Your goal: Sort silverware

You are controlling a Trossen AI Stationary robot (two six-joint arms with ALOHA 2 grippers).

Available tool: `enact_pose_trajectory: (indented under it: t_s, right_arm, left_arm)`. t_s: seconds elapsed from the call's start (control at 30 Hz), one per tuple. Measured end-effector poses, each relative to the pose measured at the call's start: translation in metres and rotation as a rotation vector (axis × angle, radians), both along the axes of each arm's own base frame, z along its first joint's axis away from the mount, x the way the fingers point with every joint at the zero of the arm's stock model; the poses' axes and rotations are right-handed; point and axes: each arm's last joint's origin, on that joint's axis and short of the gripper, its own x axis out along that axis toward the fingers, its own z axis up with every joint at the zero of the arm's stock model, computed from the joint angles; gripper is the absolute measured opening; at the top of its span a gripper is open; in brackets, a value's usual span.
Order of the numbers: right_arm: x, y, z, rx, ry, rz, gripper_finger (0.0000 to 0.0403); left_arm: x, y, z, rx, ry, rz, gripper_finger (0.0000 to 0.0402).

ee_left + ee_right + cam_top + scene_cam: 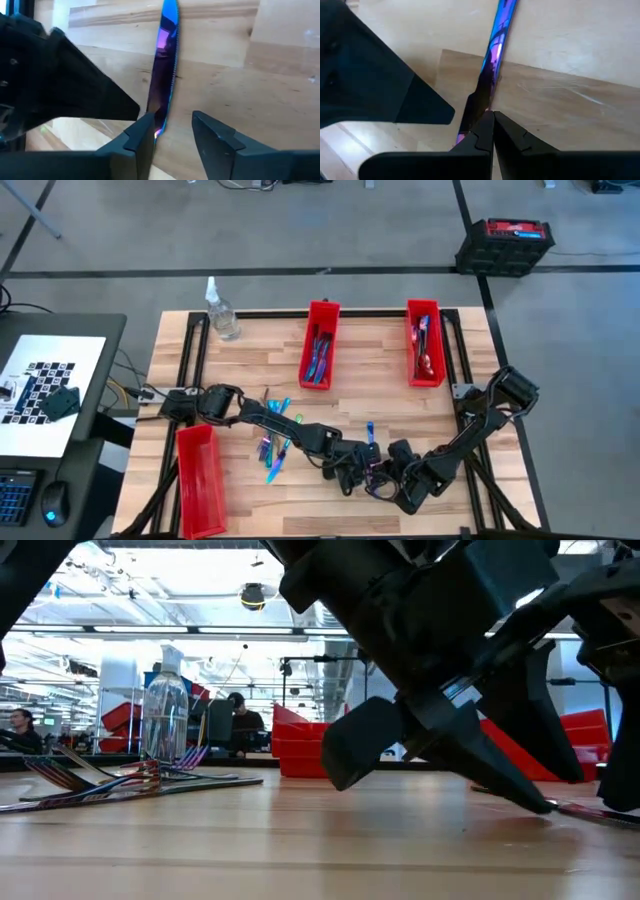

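We've got both grippers low over the knife [165, 65] near the table's [380, 350] front edge. The left gripper [172, 131] is spread apart beside the blade. The right gripper [493, 131] is pressed together on the knife's end.

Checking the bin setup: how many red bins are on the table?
3: one red bin at the far middle, one at the far right, one at the near left corner.

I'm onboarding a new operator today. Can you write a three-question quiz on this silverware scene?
1. True or false: the left gripper is open beside the knife.
2. How many red bins show on the table? A) two B) three C) four
3. Fill in: the right gripper is shut on the ___.

Key: 1 true; 2 B; 3 knife.
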Motion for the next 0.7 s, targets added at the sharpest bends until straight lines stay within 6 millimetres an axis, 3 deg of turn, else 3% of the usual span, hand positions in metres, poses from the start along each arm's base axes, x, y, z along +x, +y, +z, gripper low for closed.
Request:
enact_pose_trajectory:
  t_s: [0.37, 0.7]
  right_arm:
    - [0.002, 0.000, -0.015, 0.001, -0.072, -0.024, 0.0000]
    - [-0.010, 0.010, -0.007, 0.021, -0.069, 0.001, 0.0000]
  left_arm:
    - [-0.003, 0.001, -0.009, -0.001, -0.011, -0.008, 0.0128]
    - [-0.004, 0.000, -0.009, 0.017, -0.023, 0.010, 0.0128]
